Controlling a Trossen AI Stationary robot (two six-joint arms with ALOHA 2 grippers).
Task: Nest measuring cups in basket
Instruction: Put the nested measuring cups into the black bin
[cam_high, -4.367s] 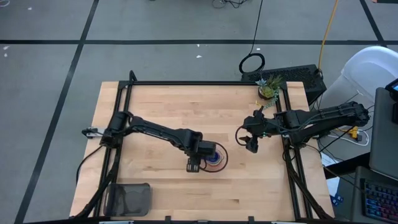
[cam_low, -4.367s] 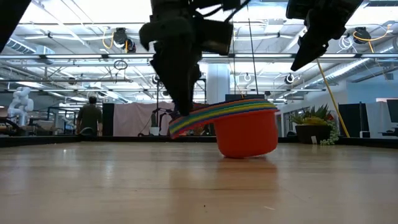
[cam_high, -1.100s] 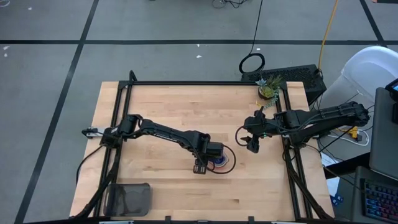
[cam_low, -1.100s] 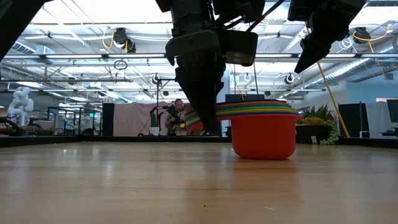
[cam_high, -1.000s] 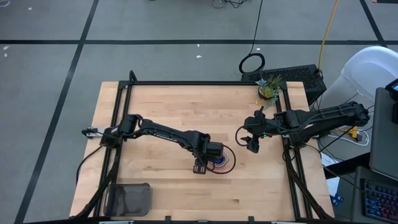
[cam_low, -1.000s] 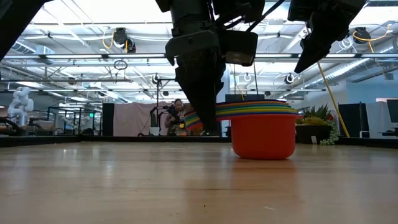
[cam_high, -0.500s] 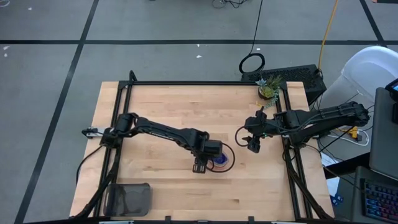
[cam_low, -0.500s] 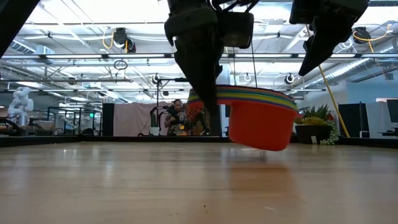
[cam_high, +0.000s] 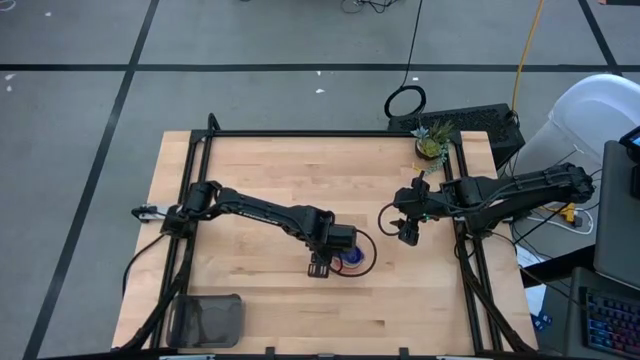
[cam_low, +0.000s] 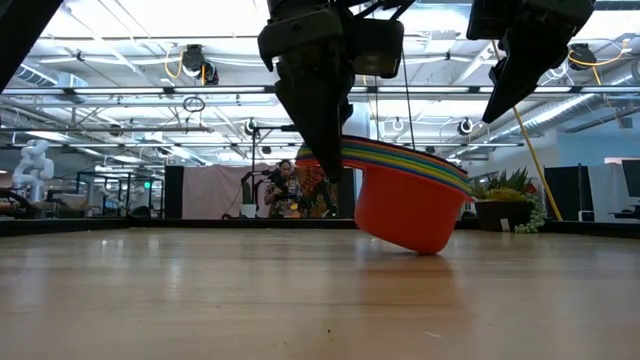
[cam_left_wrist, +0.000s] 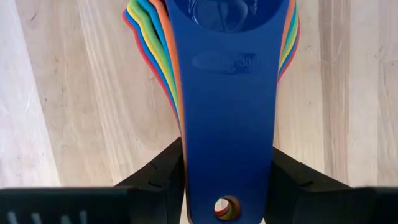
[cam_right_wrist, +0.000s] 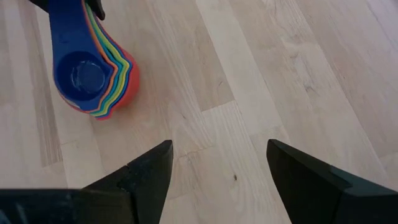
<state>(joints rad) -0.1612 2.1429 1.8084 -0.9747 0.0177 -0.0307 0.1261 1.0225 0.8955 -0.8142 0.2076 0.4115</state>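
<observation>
Basket (cam_high: 206, 320) noted at table's (cam_high: 260, 170) near-left corner, well apart from stack. Nested measuring cups (cam_low: 410, 200) found approx. mid-table, clamped by stacked handles in left gripper (cam_high: 321, 263); fingers (cam_left_wrist: 165, 180) closed on either side of handles. Stack seen still touching wood and tilted, bowl end lower, red cup outermost, blue innermost. Long axis runs handle-to-bowl, bowls pointing away from left gripper, toward right side. Right gripper (cam_high: 405, 234) held high farther right, jaws apart, nothing held. Potted plant (cam_high: 431, 143) at far-right edge.

Inner measuring cups (cam_low: 405, 200) hidden by nesting
</observation>
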